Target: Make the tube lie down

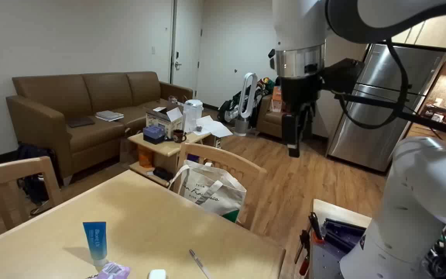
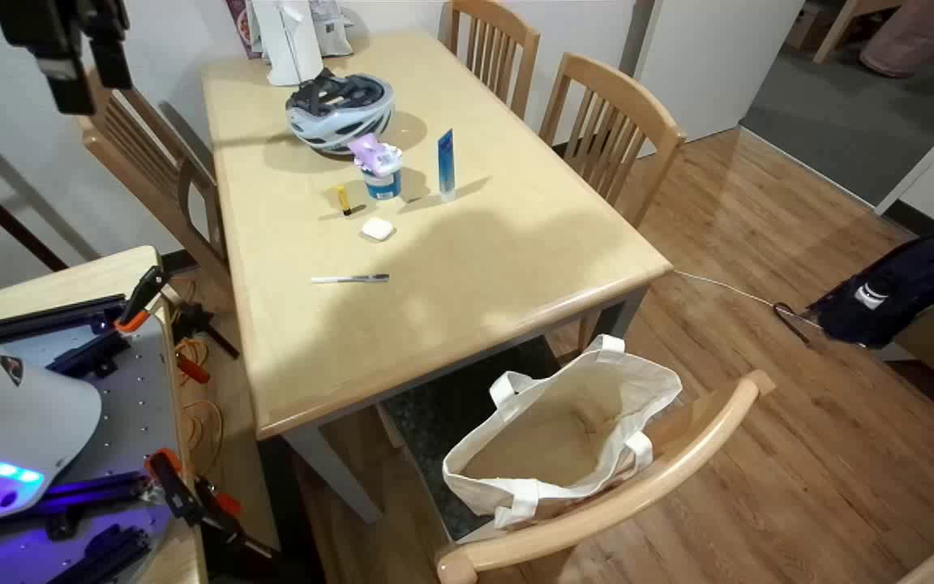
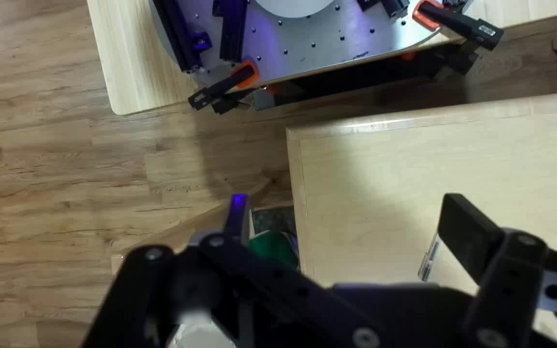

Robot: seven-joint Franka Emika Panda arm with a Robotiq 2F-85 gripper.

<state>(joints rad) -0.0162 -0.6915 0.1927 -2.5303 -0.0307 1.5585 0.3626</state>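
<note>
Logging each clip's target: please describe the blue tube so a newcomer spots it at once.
On the light wooden table, find the bike helmet, then the nearby tub with a purple packet on top. Beside that tub stands the blue tube, upright on its whitish cap; unlike the squat tub, it is slim with a flat top edge.

I count one bright-blue squeeze tube [image 1: 96, 241], one cream canvas tote [image 1: 207, 190], one pale bike helmet [image 2: 329, 126], four wooden chairs [image 2: 629, 99].

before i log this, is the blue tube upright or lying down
Upright: in both exterior views the blue tube stands on its whitish cap.
</note>
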